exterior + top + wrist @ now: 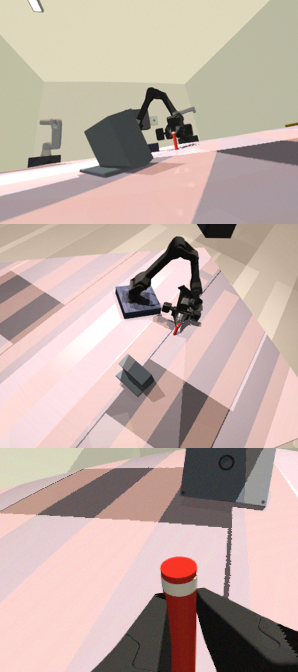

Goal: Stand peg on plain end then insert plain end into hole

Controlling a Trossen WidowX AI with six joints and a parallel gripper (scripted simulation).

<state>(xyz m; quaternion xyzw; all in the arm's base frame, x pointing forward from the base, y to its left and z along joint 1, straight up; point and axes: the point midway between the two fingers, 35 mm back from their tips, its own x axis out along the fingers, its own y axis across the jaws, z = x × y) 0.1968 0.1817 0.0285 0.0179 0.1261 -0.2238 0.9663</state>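
Note:
The red peg (175, 330) (175, 141) (182, 623) is close to upright, leaning slightly in the exterior view, with its white-banded end up and its plain end down. My gripper (178, 326) (174, 136) (180, 600) is shut on it below the band. The plain end is at or just above the table; I cannot tell if it touches. The grey sloped panel (140, 372) (124, 142) (210, 478) stands apart from the peg. Its round hole (226, 462) shows in the wrist view, and is hidden in the top and exterior views.
The panel's flat foot (101, 171) rests on the table (95, 346). The arm's dark blue base block (142, 311) is left of the gripper in the top view. Other grey arms (57, 136) stand in the background.

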